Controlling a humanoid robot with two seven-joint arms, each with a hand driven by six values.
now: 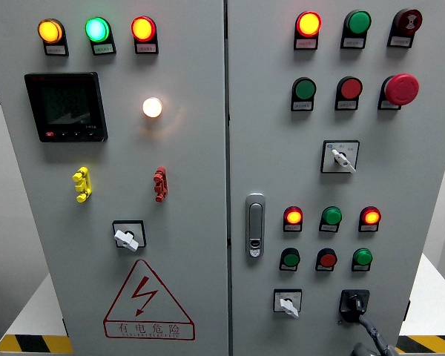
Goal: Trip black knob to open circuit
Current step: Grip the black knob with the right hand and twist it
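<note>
The black knob (354, 302) sits on a black square plate at the lower right of the right cabinet door (400, 178). My right hand (372, 343) comes up from the bottom edge just below it. One dark finger (368, 325) reaches up to the underside of the knob and seems to touch it. Most of the hand is cut off by the picture's edge, so its grip is unclear. My left hand does not show.
A white selector switch (288, 304) sits left of the black knob. Above are red and green lamps and buttons (327, 258). A chrome door handle (255, 225) is near the door seam. The left door carries a white switch (127, 237) and a warning triangle (147, 300).
</note>
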